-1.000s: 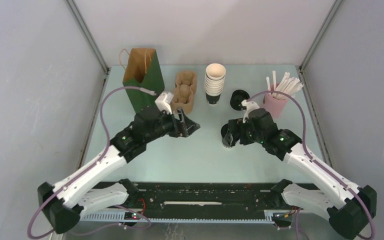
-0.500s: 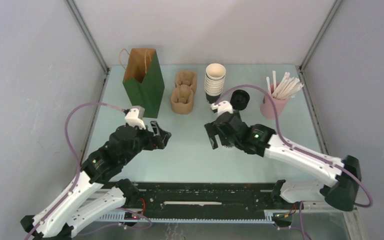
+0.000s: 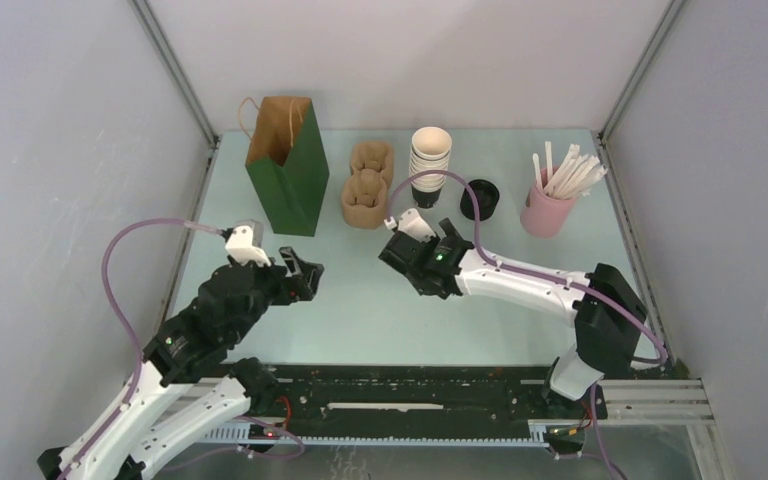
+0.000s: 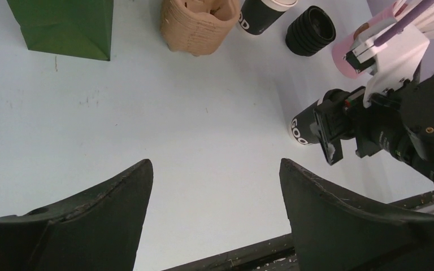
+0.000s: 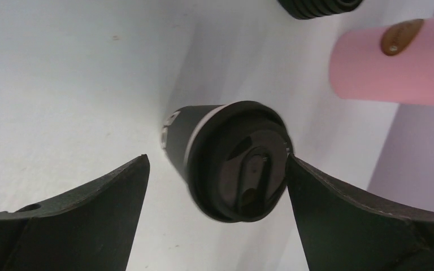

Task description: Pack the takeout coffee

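Your right pincer [image 5: 217,161] stands wide apart, straddling the takeout coffee [image 5: 231,164] without clamping it. The coffee stands lidded on the surface [image 3: 360,300], well to the right of the green paper bag [image 3: 285,165]. Your left pincer [image 4: 215,164], apart and empty, hangs on the near side of the bag. Lidding looks done; gripping, carrying and bagging remain.

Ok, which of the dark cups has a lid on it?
The single cup between the right arm's fingers: a round black lid tops it. The stacked cups at the back are lidless, white rims showing.
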Motion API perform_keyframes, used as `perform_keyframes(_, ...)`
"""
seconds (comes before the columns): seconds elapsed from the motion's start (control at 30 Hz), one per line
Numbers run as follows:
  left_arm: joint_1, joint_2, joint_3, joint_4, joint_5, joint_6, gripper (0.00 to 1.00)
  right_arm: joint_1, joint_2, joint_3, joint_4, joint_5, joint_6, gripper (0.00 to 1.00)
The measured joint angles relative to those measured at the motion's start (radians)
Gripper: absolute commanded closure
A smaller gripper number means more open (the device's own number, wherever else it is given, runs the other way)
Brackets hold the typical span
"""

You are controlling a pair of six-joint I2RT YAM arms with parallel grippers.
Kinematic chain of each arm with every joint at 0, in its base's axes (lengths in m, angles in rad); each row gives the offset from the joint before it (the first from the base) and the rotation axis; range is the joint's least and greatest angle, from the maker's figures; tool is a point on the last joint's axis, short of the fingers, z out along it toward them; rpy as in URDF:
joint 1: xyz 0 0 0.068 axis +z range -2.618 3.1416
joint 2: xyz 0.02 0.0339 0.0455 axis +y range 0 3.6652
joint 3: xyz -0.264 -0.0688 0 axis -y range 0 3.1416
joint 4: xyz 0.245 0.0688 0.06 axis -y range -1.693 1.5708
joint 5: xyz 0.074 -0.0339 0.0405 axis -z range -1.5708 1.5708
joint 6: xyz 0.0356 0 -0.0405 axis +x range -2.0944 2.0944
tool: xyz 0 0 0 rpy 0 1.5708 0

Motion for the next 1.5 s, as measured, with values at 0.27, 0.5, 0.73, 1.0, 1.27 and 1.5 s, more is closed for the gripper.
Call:
perform_keyframes(0.27,0.0,0.031,-0.017,0.01,0.006,0.002,0.12,-0.029,0.053,0.0,-0.017,0.106,-0.004,0.03)
perform_keyframes(0.5,0.0,0.041,-0.017,0.028,0.013,0.002,0.12,-0.04,0.074,-0.053,0.014,0.113,-0.015,0.05)
perform_keyframes(0.73,0.0,0.05,-0.017,0.048,0.024,0.002,0.12,-0.062,0.079,-0.069,0.044,0.138,-0.023,0.05)
perform_keyframes(1.0,0.0,0.052,-0.017,0.05,0.035,0.002,0.12,-0.085,0.079,-0.104,0.08,0.187,-0.029,0.04)
perform_keyframes(1.27,0.0,0.051,-0.017,0.056,0.041,0.003,0.12,-0.171,0.079,-0.142,0.116,0.24,-0.018,0.03)
perform_keyframes(1.5,0.0,0.049,-0.017,0.058,0.051,0.003,0.12,-0.275,0.042,-0.21,0.198,0.272,-0.018,0.03)
